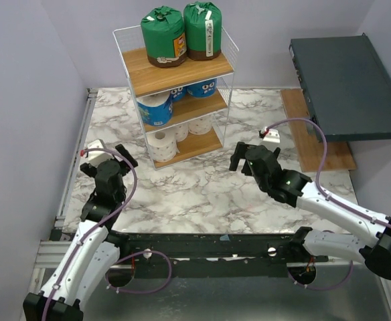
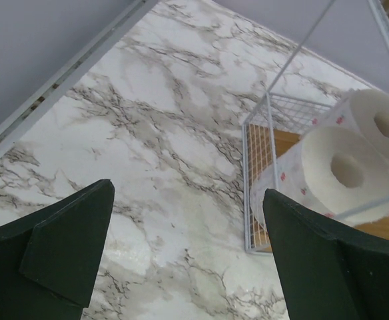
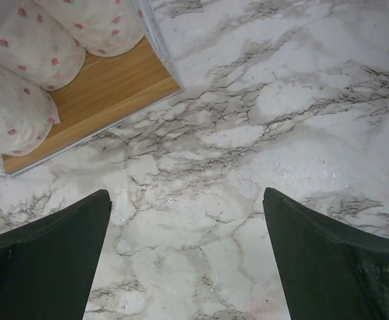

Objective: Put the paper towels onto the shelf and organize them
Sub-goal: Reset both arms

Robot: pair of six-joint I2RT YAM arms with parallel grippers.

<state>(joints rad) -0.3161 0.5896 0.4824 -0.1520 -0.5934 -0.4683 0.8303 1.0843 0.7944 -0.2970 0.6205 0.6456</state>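
The shelf [image 1: 130, 64], white wire with three wooden boards, stands at the back middle of the marble table. Two green-wrapped paper towels [image 1: 163, 37] sit on its top board, blue-printed ones [image 1: 157, 109] on the middle board and white ones [image 1: 162, 146] on the bottom board. My left gripper [image 1: 108, 160] hovers left of the shelf, open and empty. The right gripper [image 1: 249, 155] hangs just right of the shelf, open and empty. The left wrist view shows white rolls [image 2: 344, 170] lying behind the wire [image 2: 261, 127]. The right wrist view shows flower-printed white rolls [image 3: 21, 40] on the bottom board [image 3: 94, 93].
A dark grey flat box [image 1: 349, 80] lies at the back right, over a wooden plank [image 1: 316, 144]. A metal rail [image 1: 75, 160] runs along the table's left edge, with walls close on the left and behind the shelf.
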